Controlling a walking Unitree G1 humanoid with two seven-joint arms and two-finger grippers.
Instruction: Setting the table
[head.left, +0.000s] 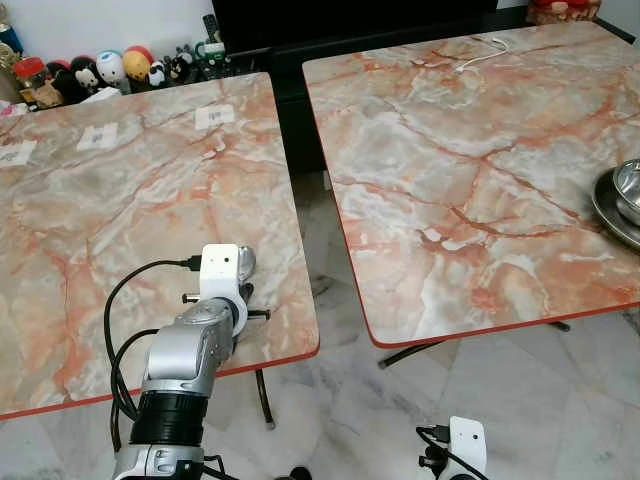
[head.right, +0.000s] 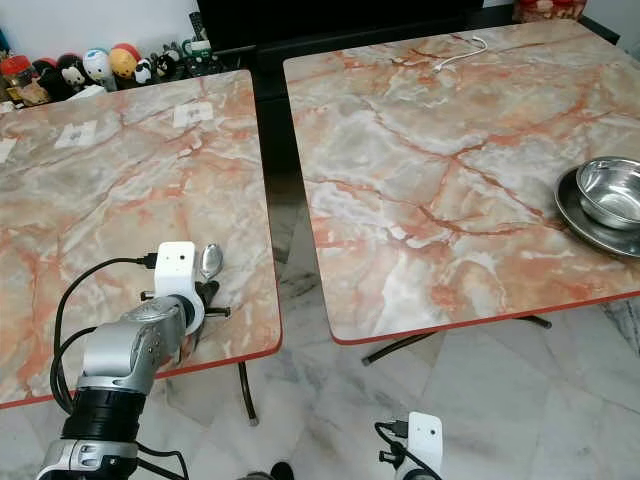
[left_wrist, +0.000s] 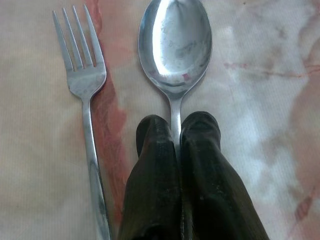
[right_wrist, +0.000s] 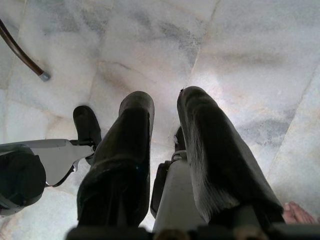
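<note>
Two black fingers of the left gripper (left_wrist: 177, 131) are pinching the spoon (left_wrist: 175, 45) handle beside the fork (left_wrist: 85, 85); the right gripper (right_wrist: 165, 107) is hanging idle, fingers parted.

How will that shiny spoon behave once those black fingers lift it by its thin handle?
The spoon looks like polished metal, so it should stay stiff. Its smooth, narrow handle may slip or twist between the left gripper's fingers, which pinch it just behind the bowl. The bowl end probably weighs more, so it might droop forward.

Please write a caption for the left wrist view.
Left claw shut on spoon handle, fork beside it.
</note>
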